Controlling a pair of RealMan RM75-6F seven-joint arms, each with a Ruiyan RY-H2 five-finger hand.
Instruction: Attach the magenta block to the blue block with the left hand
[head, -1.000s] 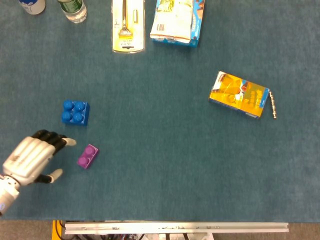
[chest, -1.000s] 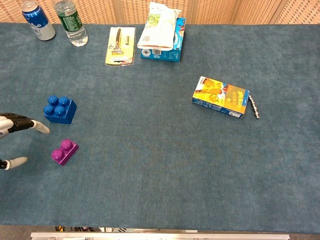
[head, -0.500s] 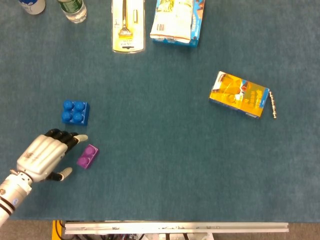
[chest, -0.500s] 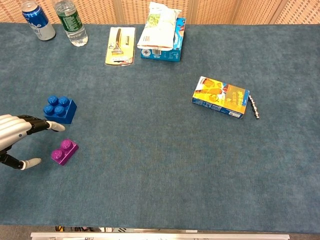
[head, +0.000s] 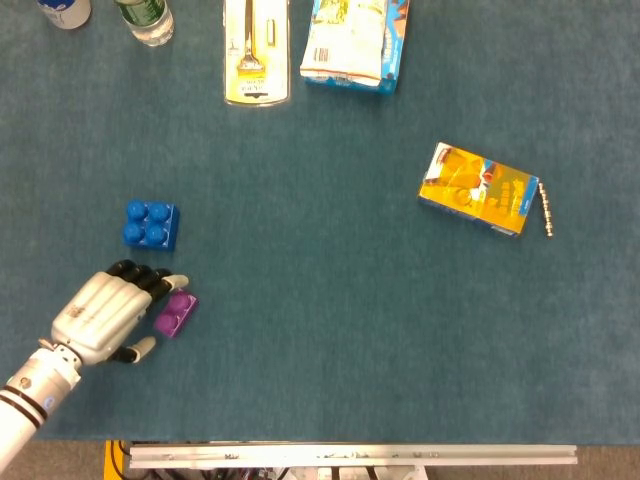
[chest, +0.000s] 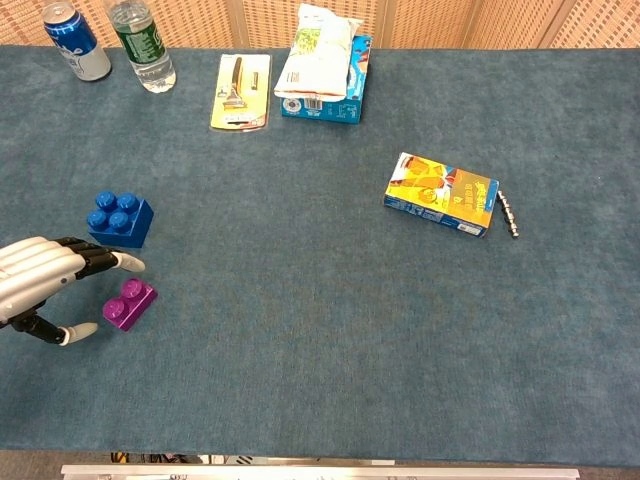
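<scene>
The magenta block (head: 176, 312) (chest: 130, 304) lies on the table near its front left. The blue block (head: 151, 225) (chest: 119, 219), four studs up, sits a short way behind it. My left hand (head: 108, 312) (chest: 45, 284) hovers just left of the magenta block, fingers spread, thumb toward the front. Its fingertips (head: 172, 284) reach to the block's back end; whether they touch it I cannot tell. It holds nothing. My right hand shows in neither view.
A yellow box (head: 476, 189) with a small metal chain (head: 546, 208) beside it lies at the right. Along the back edge stand a can (chest: 75, 39), a green bottle (chest: 140, 42), a packaged razor (head: 255, 48) and a snack bag (head: 355, 40).
My left hand has moved right, toward the magenta block, closing the gap from clear of it to its back end. The blocks have not shifted.
</scene>
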